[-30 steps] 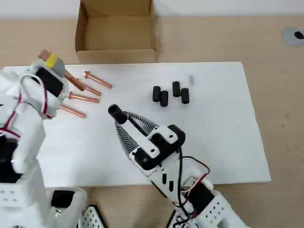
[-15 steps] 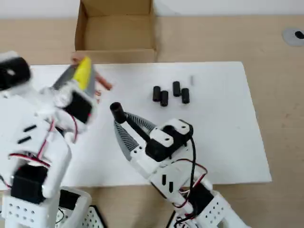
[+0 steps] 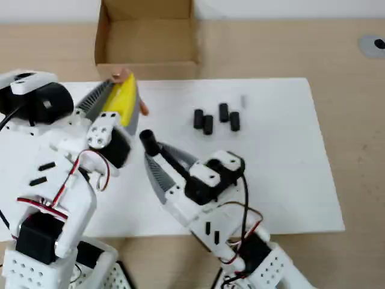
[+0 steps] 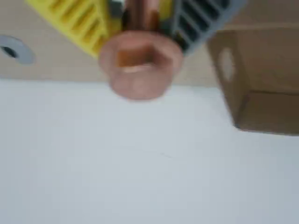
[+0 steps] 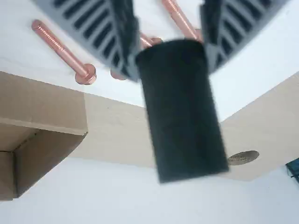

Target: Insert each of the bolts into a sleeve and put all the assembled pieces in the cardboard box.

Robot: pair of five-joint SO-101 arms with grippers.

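Copper showed between one yellow and one grey finger. The left pincer [image 3: 116, 86] was clamped on the shank of a bolt [image 3: 123, 75], whose flanged hexagonal head stuck out past the fingertips, raised above the far edge of the white sheet [image 3: 283, 174] and close in front of the cardboard box [image 3: 156, 70]. The box stood open on the wooden tabletop [image 3: 271, 48] just beyond the sheet. The right pincer [image 3: 154, 151], with both fingers grey, was closed on one end of a black sleeve [image 3: 147, 141]. It held the sleeve out over the middle of the sheet, near the left pincer but apart from it. In the high view the left arm lay across the place of the loose bolts [image 5: 63, 51], leaving one copper end [image 3: 143, 108] peeping out beside the yellow finger (the right wrist view caught several of them lying on the sheet behind the held sleeve). Four loose sleeves [image 3: 208, 124] lay in a tight cluster on the sheet, off to the right of both pincers. A grey disc [image 3: 373, 45] sat on the tabletop at the far right.
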